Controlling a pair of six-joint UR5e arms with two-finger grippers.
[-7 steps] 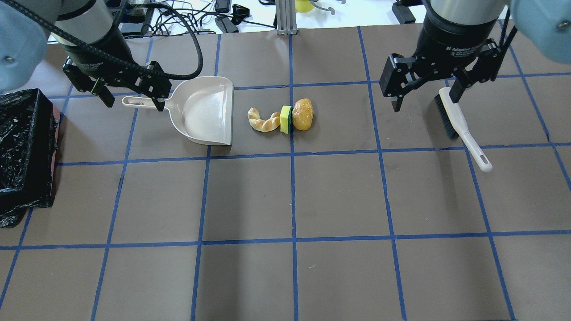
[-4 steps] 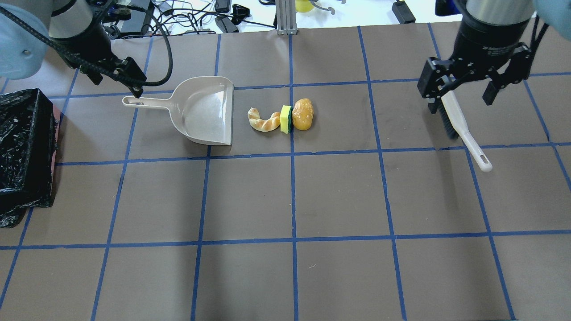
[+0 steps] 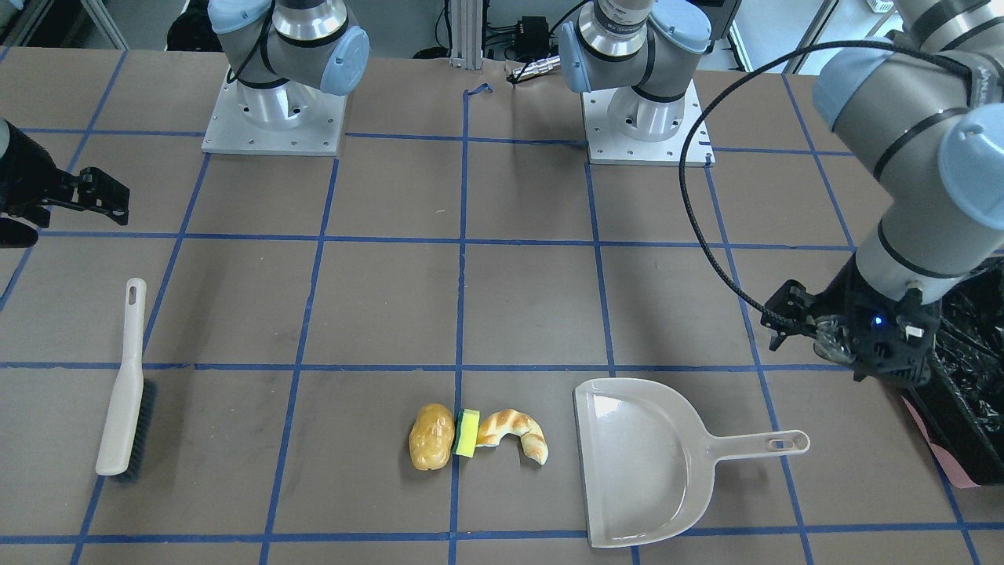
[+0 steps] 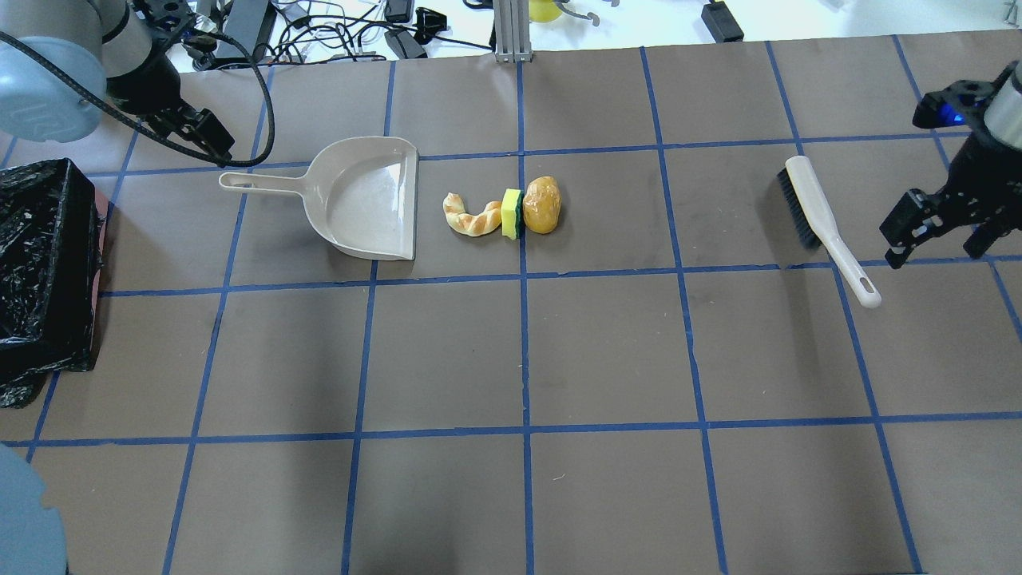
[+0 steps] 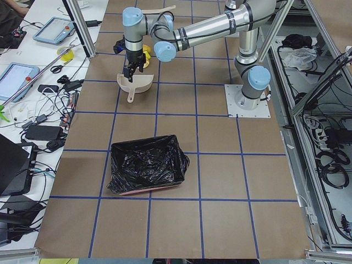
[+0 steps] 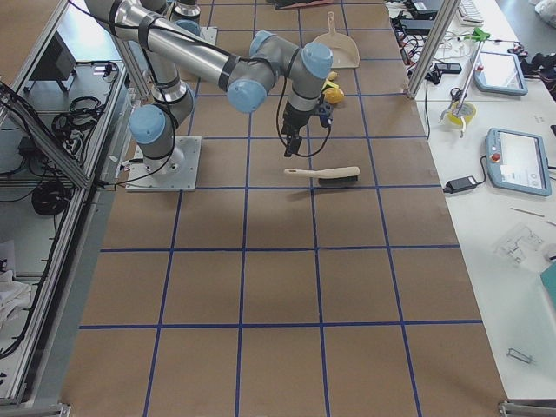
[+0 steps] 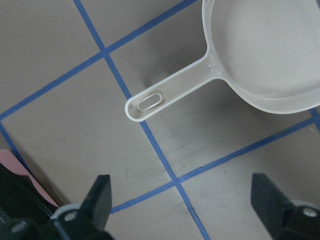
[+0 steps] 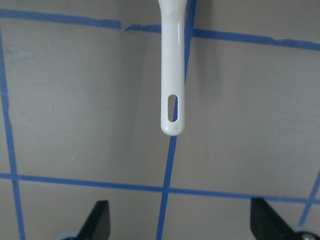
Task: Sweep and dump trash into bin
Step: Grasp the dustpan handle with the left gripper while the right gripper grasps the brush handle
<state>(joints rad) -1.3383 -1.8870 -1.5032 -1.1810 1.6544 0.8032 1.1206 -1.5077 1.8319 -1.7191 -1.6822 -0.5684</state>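
While both arms hang above the table and touch nothing, the trash lies in a short row just above the middle of the overhead view: a croissant-shaped piece [image 4: 471, 218] on the left, a yellow sponge [image 4: 511, 214] with a green edge pressed against it, and a potato-like lump [image 4: 543, 205] touching the sponge on the right. Just left of the row sits a beige dustpan [image 4: 367, 200], its open mouth facing the croissant but not touching it, its handle pointing left. The bin [image 4: 80, 192], lined with a black bag, stands at the left edge, well apart from the trash. The left gripper [image 7: 184, 192] hovers near the end of the dustpan handle with its fingers spread wide and nothing between them. At the right, a white brush [image 4: 818, 220] lies flat, and the right gripper [image 8: 180, 220] hangs just past its handle tip, fingers likewise wide apart and empty.
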